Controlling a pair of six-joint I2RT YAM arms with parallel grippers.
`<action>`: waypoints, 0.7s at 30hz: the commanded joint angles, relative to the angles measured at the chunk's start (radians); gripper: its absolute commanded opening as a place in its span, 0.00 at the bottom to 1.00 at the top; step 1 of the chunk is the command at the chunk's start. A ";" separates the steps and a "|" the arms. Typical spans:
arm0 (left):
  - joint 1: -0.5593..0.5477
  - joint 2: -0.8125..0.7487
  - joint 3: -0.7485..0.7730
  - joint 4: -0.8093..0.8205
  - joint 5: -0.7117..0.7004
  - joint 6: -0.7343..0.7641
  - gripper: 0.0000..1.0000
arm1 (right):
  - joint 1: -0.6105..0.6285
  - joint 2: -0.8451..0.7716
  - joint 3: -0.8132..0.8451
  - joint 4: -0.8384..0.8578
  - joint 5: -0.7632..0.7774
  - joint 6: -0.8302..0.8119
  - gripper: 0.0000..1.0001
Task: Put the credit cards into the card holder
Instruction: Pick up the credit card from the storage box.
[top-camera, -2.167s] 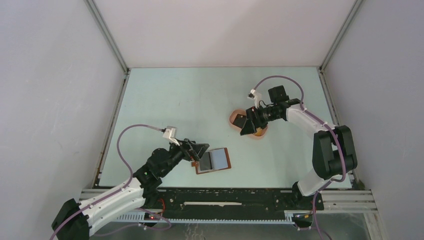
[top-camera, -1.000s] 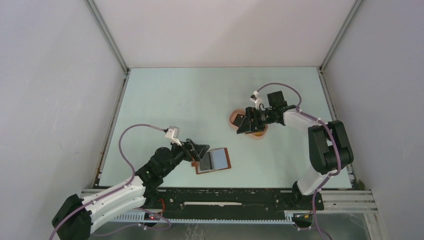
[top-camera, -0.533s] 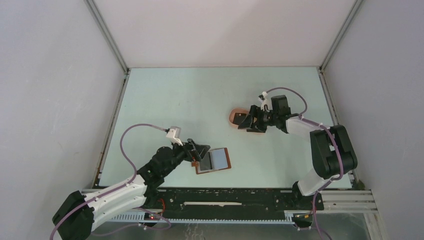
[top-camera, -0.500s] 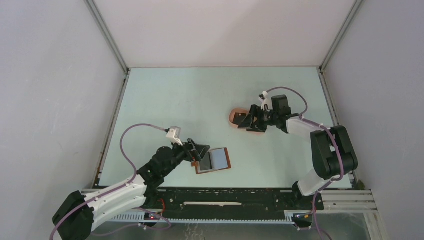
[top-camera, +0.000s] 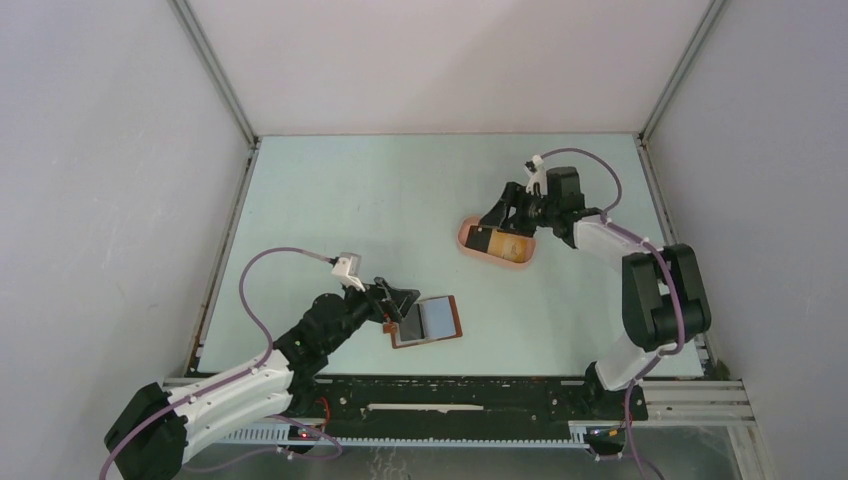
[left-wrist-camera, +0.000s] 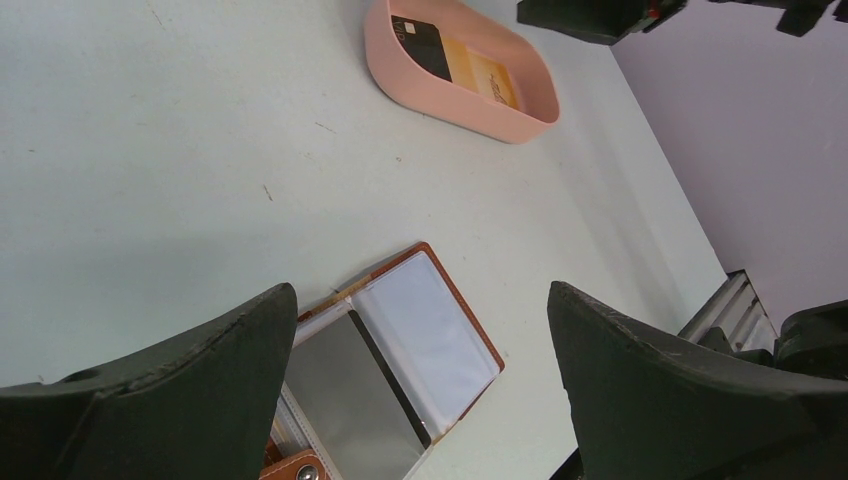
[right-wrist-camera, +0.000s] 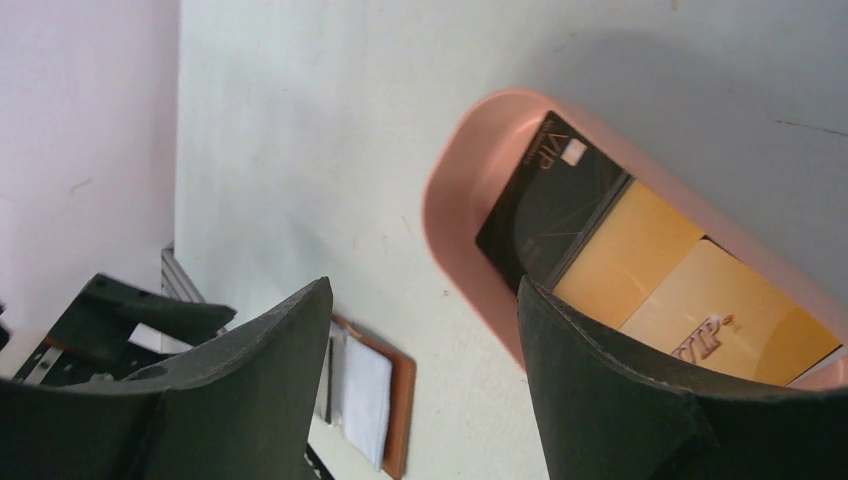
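You are looking at three credit cards: one black card and two tan-yellow cards. You are seeing one pink tray, one card holder, and two grippers showing, the left gripper and the right gripper.

Snap end of card holder past left-wrist view's edge

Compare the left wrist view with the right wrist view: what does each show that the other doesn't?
Left wrist only: the card holder spread open, partly cut off, with its snap tab. Right wrist only: the VIP lettering on the credit cards. Both: the pink tray holding black and tan cards, on the table, plus at least part of the holder.
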 joint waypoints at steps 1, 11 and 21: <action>0.001 -0.011 0.006 0.019 -0.011 0.009 1.00 | 0.021 0.070 0.067 -0.047 0.085 -0.005 0.77; 0.001 -0.033 -0.010 0.015 -0.022 0.005 1.00 | 0.060 0.202 0.146 -0.043 0.160 0.019 0.77; 0.001 -0.043 -0.023 0.014 -0.029 0.003 1.00 | 0.075 0.275 0.193 -0.098 0.251 0.048 0.78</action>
